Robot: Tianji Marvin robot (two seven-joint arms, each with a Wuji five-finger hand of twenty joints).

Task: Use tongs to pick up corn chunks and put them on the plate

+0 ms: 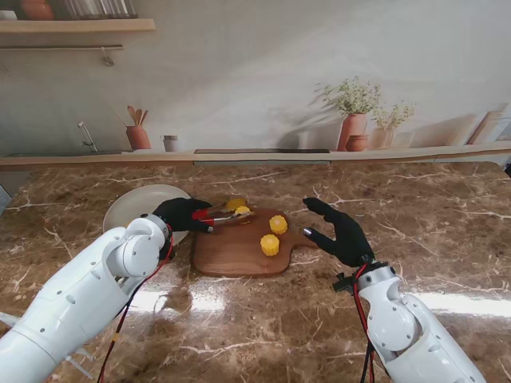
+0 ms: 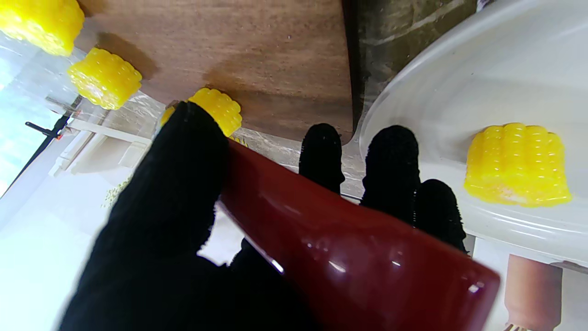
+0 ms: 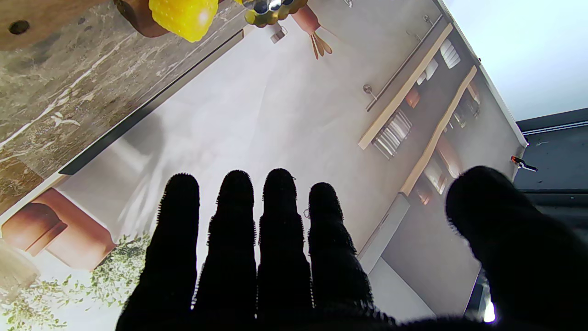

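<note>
Nearest the stand, the right robot hand [image 1: 342,234] in its black glove hovered with fingers spread and nothing in it, just off the 3 o'clock edge of the brown wooden cutting board [image 1: 231,254]; bare brown marble desk [image 1: 447,239] lay open around it. The left robot hand [image 1: 182,215], at the board's 10 o'clock corner, was closed around the red-handled metal tongs [image 1: 219,216], whose tips reached a yellow corn chunk [image 1: 242,211] near the board's far edge. Two more yellow corn chunks [image 1: 274,234] sat toward the board's 3 o'clock side. At 9 o'clock, just beside the board, the round white plate [image 1: 136,204] held one corn chunk [image 2: 517,164].
</note>
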